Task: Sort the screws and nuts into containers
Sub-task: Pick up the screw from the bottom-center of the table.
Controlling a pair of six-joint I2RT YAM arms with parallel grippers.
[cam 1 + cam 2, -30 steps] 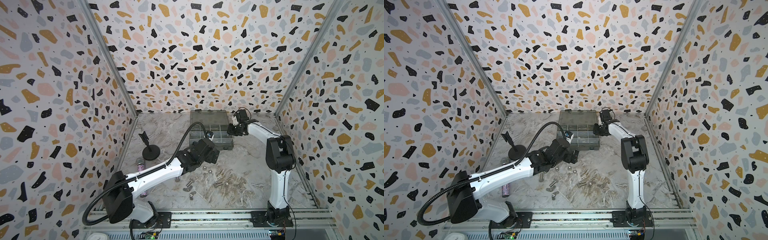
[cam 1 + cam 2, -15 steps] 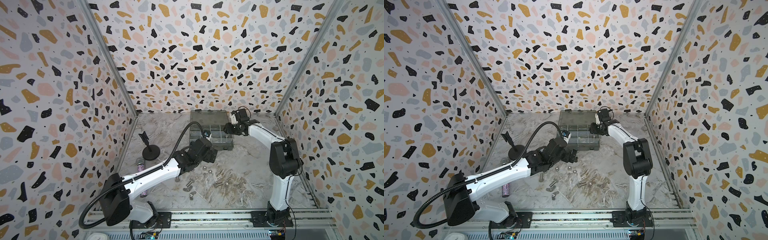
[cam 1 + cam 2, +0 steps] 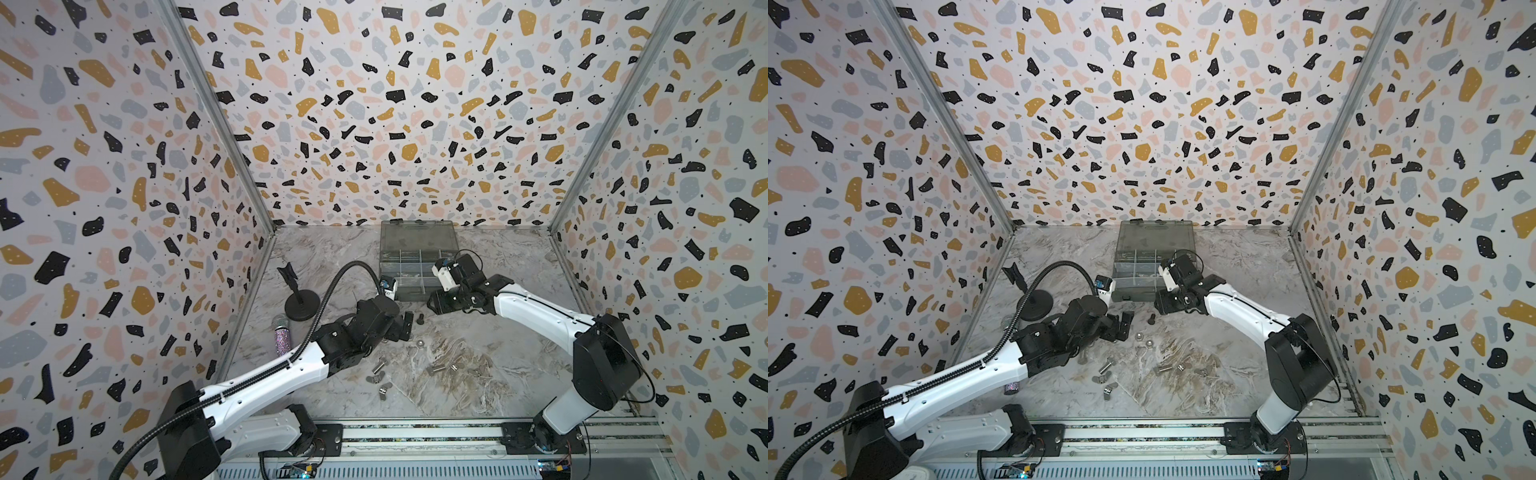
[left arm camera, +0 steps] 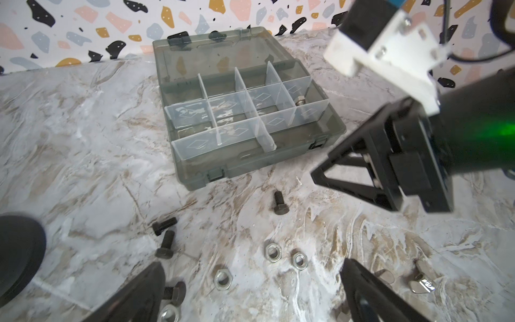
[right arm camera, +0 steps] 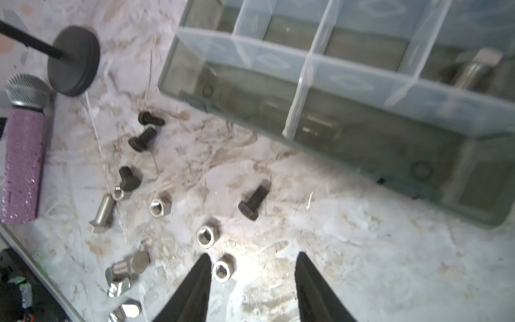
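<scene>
Black screws (image 4: 279, 200) and silver nuts (image 4: 274, 252) lie loose on the marble table (image 3: 478, 332) just in front of the open grey organizer box (image 4: 250, 164), one silver screw (image 4: 300, 100) in an end compartment. The left gripper (image 4: 252, 264) and right gripper (image 5: 252, 255) hang above them, jaws spread, holding nothing.

Left arm (image 3: 266, 376): white links with black joints, lay stretched low and forward, angled inward. Left gripper (image 3: 404, 326): black, jaws stood spread wide with nothing between them. Right arm (image 3: 540, 316): elbow was raised, white forearm sloped down and inward. Right gripper (image 5: 252, 254): black tapered fingers pointed downward, stood parted, held nothing. The two grippers faced each other, near but not touching.
</scene>
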